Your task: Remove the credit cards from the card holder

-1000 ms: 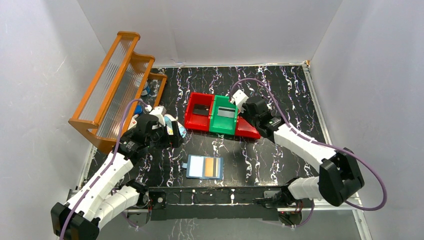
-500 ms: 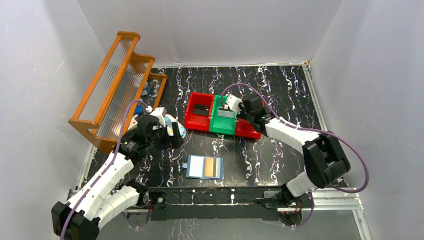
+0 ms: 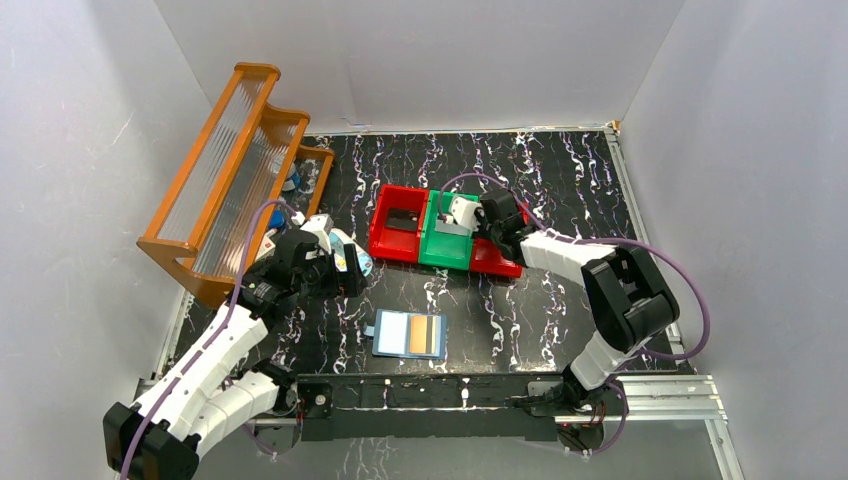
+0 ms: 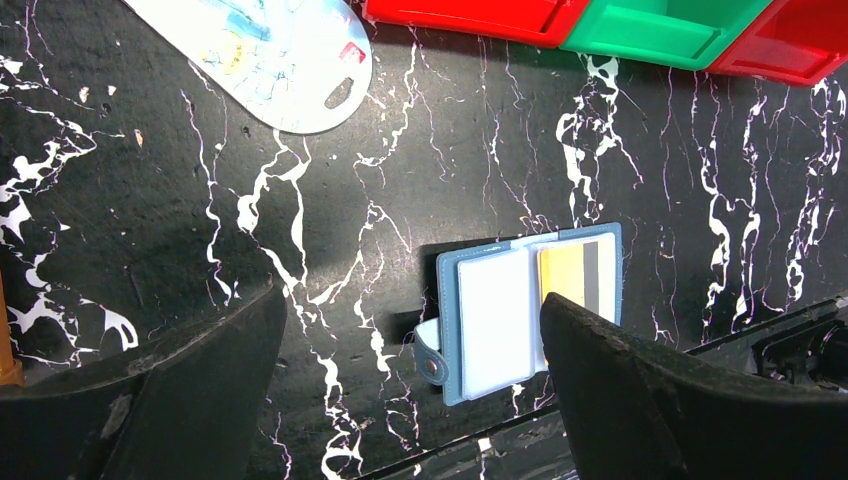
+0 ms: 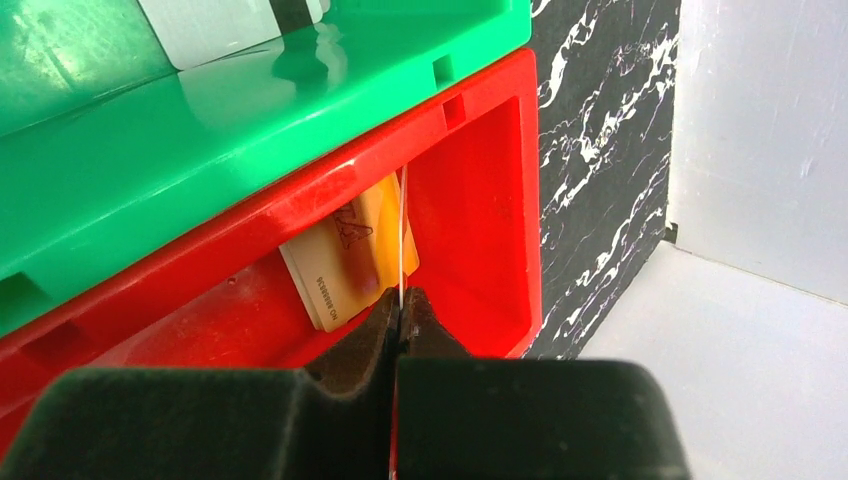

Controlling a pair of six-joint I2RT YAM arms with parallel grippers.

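Note:
The blue card holder [image 3: 408, 335] lies open near the table's front edge, showing a pale pocket and a tan-orange card [image 3: 424, 335]; it also shows in the left wrist view [image 4: 525, 305]. My left gripper [image 3: 340, 268] is open and empty, well above the table left of the holder, with its fingers [image 4: 180, 390] wide apart. My right gripper [image 3: 487, 222] is over the right red bin and shut [image 5: 402, 300] on a thin pale card seen edge-on [image 5: 403, 235]. A tan-orange card [image 5: 345, 260] lies in that bin. A grey-white card [image 5: 225, 25] lies in the green bin, a black card [image 3: 403, 220] in the left red bin.
Red [image 3: 396, 236] and green [image 3: 448, 240] bins stand joined mid-table. A white-and-blue oval case [image 4: 270, 60] lies by my left gripper. An orange-framed rack [image 3: 225, 180] leans at the left wall. White walls close in on three sides.
My right arm has folded in and its gripper has moved left and down over the bins. The left arm and the card holder have not moved.

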